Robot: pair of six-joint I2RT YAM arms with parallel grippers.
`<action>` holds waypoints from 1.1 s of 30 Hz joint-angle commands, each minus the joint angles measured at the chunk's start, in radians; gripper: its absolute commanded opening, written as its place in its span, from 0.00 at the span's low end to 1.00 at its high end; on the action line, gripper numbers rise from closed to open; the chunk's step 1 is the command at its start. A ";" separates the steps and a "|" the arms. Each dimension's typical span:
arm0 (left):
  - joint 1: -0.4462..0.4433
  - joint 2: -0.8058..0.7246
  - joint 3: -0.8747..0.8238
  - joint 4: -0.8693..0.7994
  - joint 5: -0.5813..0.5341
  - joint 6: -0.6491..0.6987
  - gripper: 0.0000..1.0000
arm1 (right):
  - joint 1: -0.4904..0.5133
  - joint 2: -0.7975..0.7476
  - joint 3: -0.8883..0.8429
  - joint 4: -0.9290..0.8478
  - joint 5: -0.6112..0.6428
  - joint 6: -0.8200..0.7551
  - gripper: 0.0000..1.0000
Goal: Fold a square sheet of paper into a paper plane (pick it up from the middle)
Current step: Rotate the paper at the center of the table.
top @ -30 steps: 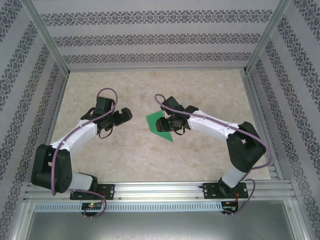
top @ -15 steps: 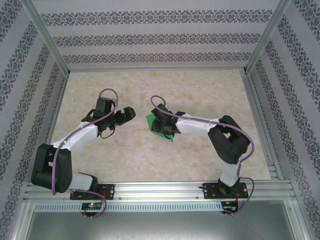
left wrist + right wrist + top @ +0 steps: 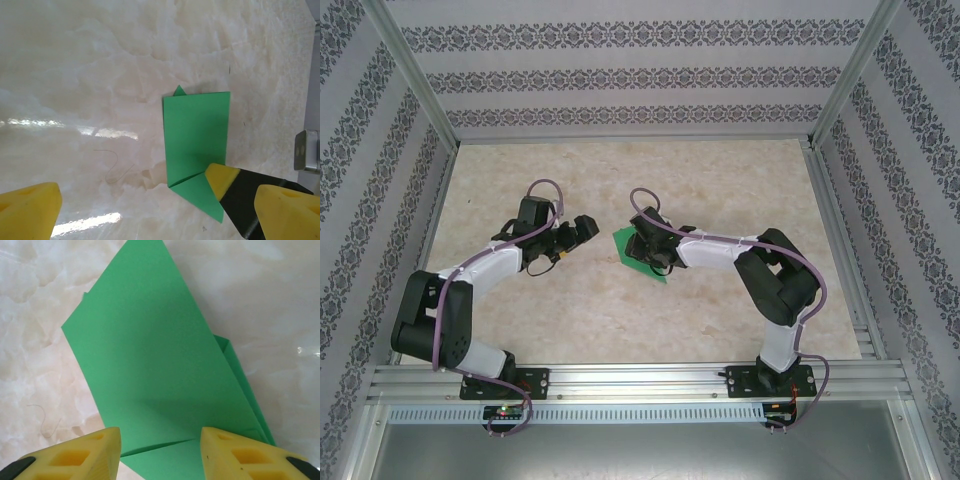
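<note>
The sheet of paper (image 3: 623,246) lies flat on the pale marbled counter (image 3: 520,310). It is folded into a bright green, roughly rectangular shape, with a slanted flap creased across one end and a small point peeking out from under the other (the layers underneath are hard to sort out).

The right end effector (image 3: 646,252) sits directly over the paper and covers its middle in the overhead view. Its yellow fingers stand partly spread, one at each side of the flap end, with the paper running flat between them. It is released and clamps nothing. In the left wrist view, one of those fingertips (image 3: 220,179) rests on the paper right at the flap's crease. In the right wrist view, a narrow folded layer shows along one long edge of the paper.

The left end effector (image 3: 582,232) hovers just to the left of the paper, with a strip of bare counter between them. Its fingers are spread wide, hold nothing and point toward the paper.

A thin curled strand (image 3: 116,169) lies on the counter near the paper, not touching it.
</note>
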State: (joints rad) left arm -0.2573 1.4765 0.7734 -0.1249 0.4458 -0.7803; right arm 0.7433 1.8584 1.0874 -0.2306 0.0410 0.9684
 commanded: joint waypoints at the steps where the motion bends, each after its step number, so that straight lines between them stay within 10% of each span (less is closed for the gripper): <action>1: -0.025 0.021 -0.012 0.061 0.036 -0.027 0.99 | -0.007 0.014 -0.010 0.034 0.014 0.016 0.46; 15: -0.091 0.082 0.023 0.050 0.033 -0.024 0.97 | -0.032 -0.013 -0.106 -0.061 -0.177 -0.534 0.44; 33: -0.197 0.095 -0.004 0.127 -0.021 -0.146 0.92 | -0.051 -0.130 -0.194 0.181 -0.164 -0.154 0.38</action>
State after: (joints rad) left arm -0.4393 1.5589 0.7795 -0.0692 0.4362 -0.8783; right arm 0.7025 1.7004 0.9070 -0.0990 -0.1295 0.7593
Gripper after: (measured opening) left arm 0.923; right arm 0.380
